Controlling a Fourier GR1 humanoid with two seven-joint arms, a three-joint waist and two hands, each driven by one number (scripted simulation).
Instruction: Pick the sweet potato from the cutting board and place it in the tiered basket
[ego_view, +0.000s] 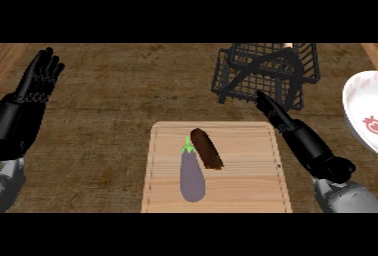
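At the far left the black left hand (40, 72) rests open, fingers straight and pointing up, holding nothing. On the pale wooden cutting board (244, 185) lie a purple eggplant with a green stem (192, 177) and, touching its stem end, the dark brown sweet potato (207, 148). The black right hand (284, 122) stretches flat, fingers straight and together, empty, over the board's right edge toward the black wire tiered basket (266, 67). A white plate with a red mark (362, 107) sits at the right edge; no writing is legible.

A dark brown, mottled table (111, 100) fills the frame, with paler wood strips at the upper left and upper right corners.
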